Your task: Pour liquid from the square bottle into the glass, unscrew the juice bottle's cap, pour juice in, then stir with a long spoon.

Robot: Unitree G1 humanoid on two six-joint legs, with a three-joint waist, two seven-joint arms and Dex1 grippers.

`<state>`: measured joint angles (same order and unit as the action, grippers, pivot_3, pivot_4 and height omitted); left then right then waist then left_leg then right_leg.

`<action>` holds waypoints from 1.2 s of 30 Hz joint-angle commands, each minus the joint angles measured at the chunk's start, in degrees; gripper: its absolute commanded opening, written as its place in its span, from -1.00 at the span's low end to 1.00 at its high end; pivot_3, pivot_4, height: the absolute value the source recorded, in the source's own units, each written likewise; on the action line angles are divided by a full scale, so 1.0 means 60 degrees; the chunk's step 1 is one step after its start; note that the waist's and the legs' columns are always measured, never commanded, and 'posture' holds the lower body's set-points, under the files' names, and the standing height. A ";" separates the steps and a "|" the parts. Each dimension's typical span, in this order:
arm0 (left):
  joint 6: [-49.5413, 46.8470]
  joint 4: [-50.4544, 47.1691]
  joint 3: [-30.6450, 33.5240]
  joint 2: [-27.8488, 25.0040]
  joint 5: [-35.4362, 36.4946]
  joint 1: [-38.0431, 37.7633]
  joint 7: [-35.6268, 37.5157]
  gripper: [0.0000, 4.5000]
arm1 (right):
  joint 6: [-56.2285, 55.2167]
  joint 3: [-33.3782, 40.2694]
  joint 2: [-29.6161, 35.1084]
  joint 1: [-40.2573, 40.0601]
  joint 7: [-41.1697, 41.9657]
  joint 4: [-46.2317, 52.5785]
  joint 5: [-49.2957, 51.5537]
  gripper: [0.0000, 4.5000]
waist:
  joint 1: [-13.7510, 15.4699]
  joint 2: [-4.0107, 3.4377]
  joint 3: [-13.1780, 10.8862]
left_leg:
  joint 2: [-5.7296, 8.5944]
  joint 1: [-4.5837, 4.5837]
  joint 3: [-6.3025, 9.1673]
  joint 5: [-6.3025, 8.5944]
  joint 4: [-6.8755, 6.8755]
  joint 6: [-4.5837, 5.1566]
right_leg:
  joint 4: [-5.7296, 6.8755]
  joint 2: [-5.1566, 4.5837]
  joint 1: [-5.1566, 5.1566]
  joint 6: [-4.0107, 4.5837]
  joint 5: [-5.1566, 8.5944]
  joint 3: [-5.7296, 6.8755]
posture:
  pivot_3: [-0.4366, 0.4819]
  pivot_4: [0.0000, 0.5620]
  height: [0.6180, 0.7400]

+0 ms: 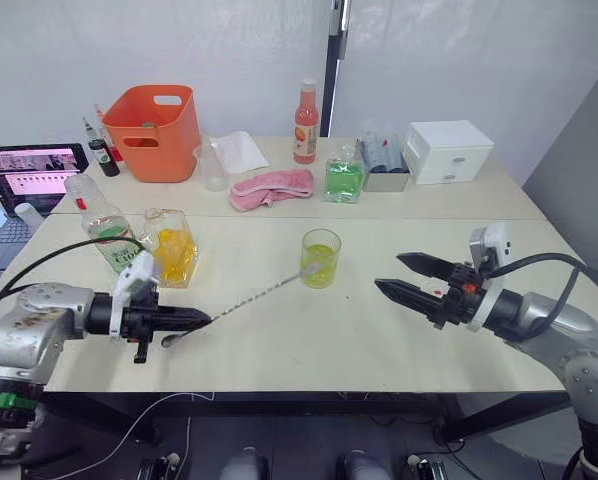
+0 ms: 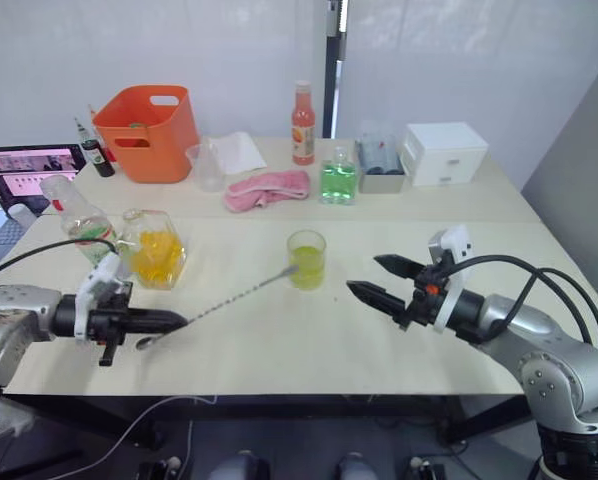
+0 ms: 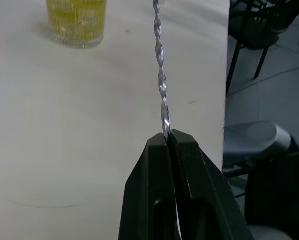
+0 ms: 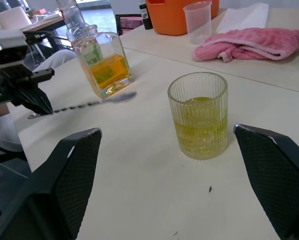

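The glass (image 1: 320,258) stands mid-table, about two-thirds full of yellow-green liquid. To its left the square bottle (image 1: 171,247) holds yellow-orange liquid, with the juice bottle (image 1: 104,228) right behind it. The cap is out of view. My left gripper (image 1: 201,318) is shut on the long spoon (image 1: 254,295), near one end of its twisted stem. The stem slants up toward the glass, and its far end stops just beside the glass, outside it. My right gripper (image 1: 387,271) hangs open to the right of the glass, nothing between its fingers.
Along the back stand an orange bin (image 1: 151,118), a cloudy plastic cup (image 1: 212,165), a pink cloth (image 1: 271,188), an orange-red bottle (image 1: 306,108), a green-filled square bottle (image 1: 344,178) and a white drawer box (image 1: 447,150). A laptop (image 1: 29,170) sits far left.
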<state>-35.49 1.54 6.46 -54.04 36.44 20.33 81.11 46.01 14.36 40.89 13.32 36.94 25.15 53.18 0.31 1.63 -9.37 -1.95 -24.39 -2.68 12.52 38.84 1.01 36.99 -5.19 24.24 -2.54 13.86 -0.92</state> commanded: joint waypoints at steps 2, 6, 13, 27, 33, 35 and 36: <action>-0.1773 -0.1207 0.1004 0.0796 0.1991 0.0287 -0.1250 -0.98 | 0.0466 0.0001 -0.0471 0.0008 -0.0236 0.0587 0.1201 1.00 | -0.0008 0.0001 0.0000 | -0.0001 0.0001 0.0008 0.0000 0.0003 0.0000 | 0.0001 0.0000 -0.0003 -0.0002 0.0000 -0.0001 | -0.05 -0.47 0.59; -0.2692 -0.1797 0.1575 0.1728 0.3235 0.0366 -0.2496 -0.98 | 0.0750 -0.0601 -0.1831 0.0682 -0.1585 0.0921 0.2411 1.00 | -0.0077 0.0005 -0.0002 | -0.0004 0.0004 0.0064 -0.0001 0.0012 0.0000 | 0.0017 0.0008 -0.0004 -0.0002 -0.0001 -0.0001 | -0.05 -0.47 0.59; -0.3026 -0.3002 0.1612 0.2558 0.4062 -0.0093 -0.3858 -0.98 | 0.0520 -0.1014 -0.4486 0.2227 -0.5073 0.0247 0.4157 1.00 | -0.0194 0.0004 -0.0002 | 0.0001 0.0010 0.0099 -0.0001 0.0004 -0.0001 | 0.0026 0.0007 -0.0002 0.0001 -0.0002 -0.0005 | -0.05 -0.47 0.59; -0.2944 -0.3296 0.1480 0.2590 0.4359 -0.0082 -0.4399 -0.98 | 0.0540 -0.1182 -0.4130 0.2653 -0.6002 0.0203 0.5732 1.00 | -0.0172 0.0004 -0.0002 | 0.0007 0.0010 0.0099 -0.0002 0.0003 -0.0001 | 0.0019 0.0008 -0.0008 0.0001 -0.0002 -0.0002 | -0.05 -0.47 0.59; -0.2965 -0.3425 0.1404 0.2558 0.4371 -0.0108 -0.4423 -0.98 | 0.0427 -0.1287 -0.4086 0.2651 -0.6150 0.0259 0.5849 1.00 | -0.0171 0.0004 -0.0002 | 0.0009 0.0008 0.0099 -0.0002 0.0003 -0.0001 | 0.0017 0.0007 -0.0008 0.0001 -0.0002 -0.0002 | -0.05 -0.47 0.59; -0.2944 -0.3421 0.1387 0.2534 0.4330 -0.0112 -0.4403 -0.98 | 0.0391 -0.1322 -0.4097 0.2660 -0.6159 0.0262 0.5838 1.00 | -0.0172 0.0004 -0.0002 | 0.0007 0.0008 0.0099 -0.0002 0.0003 -0.0001 | 0.0017 0.0008 -0.0007 0.0001 -0.0002 -0.0002 | -0.05 -0.47 0.59; -0.2932 -0.3412 0.1379 0.2521 0.4306 -0.0115 -0.4387 -0.98 | 0.0377 -0.1337 -0.4103 0.2665 -0.6158 0.0255 0.5827 1.00 | -0.0171 0.0004 -0.0002 | 0.0008 0.0008 0.0099 -0.0002 0.0003 -0.0001 | 0.0017 0.0008 -0.0007 0.0001 -0.0002 -0.0002 | -0.05 -0.47 0.59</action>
<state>-53.67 -17.14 14.41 -38.25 61.14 18.85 54.55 49.95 6.03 16.20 28.45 -0.13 25.08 86.82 -0.72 1.65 -9.39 -1.90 -24.34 -2.08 12.51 38.86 1.00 37.09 -5.15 24.19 -2.54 13.85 -0.93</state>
